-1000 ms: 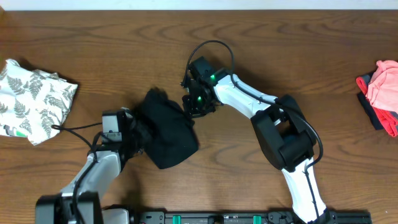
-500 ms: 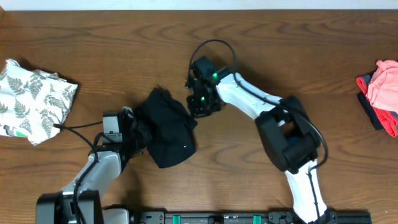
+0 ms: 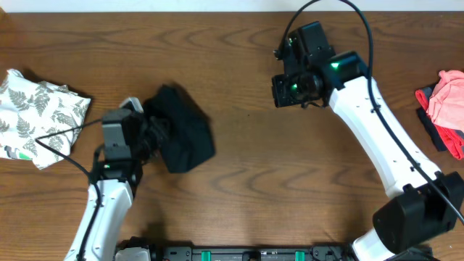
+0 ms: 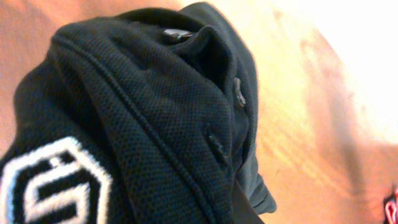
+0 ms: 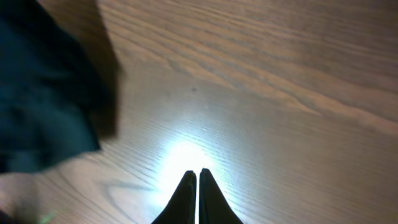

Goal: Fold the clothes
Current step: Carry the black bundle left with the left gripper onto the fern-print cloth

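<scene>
Black piqué cloth: the shirt (image 3: pixel 181 138) hangs bunched from the left gripper above the table (image 3: pixel 239 196). The left gripper (image 3: pixel 148 135) is buried in the bunch's edge and clamped on a fold of it, its fingers hidden under the fabric. The bunch's long axis runs slantwise across those fingertips, from a peak on their far side to a rounded lobe on their near side. Most of the bulk lies out ahead of them.

In the left wrist view the shirt presses right up to the fingers and fills much of the frame, showing a ribbed seam (image 4: pixel 143 118), small buttons (image 4: pixel 237 90) and a white stitched logo (image 4: pixel 43 186).

The right gripper (image 5: pixel 198 186) is pinched tight on nothing, its tips over wood, and the shirt lies well off to their left.

A fern-print cloth (image 3: pixel 36 116) lies to the left of the left fingers. A pink pile (image 3: pixel 446 109) lies well to the right of the right ones.
</scene>
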Motion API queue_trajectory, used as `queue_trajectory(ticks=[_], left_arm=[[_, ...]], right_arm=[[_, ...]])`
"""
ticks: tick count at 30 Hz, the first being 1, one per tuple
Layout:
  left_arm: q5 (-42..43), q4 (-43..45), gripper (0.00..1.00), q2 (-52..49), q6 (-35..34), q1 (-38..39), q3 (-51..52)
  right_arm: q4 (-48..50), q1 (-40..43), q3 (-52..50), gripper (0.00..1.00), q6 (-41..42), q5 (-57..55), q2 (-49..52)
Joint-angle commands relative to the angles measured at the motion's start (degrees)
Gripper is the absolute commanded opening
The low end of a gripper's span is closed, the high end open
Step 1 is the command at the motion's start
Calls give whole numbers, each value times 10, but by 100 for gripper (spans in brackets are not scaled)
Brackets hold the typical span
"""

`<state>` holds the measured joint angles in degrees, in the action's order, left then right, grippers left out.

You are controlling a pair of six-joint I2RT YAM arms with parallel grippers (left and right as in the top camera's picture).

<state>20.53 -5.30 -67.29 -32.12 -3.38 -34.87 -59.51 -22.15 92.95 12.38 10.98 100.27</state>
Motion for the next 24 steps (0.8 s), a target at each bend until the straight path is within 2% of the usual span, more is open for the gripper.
queue_trajectory(ticks=[1,9,19,24], left_arm=[[-17,-13,6,10,32,-19,-72],[-33,-64,6,-6,45,-128,-208],[-28,-59,6,-102,45,-298,-242],[61,-17,6,-176,47,-360,-271]], right_arm=[[-16,9,0,3,-30,-18,-3],[-47,10,0,2,-44,-27,-3],[-64,10,0,2,-48,-27,-3],[-68,10,0,2,-48,-27,-3]])
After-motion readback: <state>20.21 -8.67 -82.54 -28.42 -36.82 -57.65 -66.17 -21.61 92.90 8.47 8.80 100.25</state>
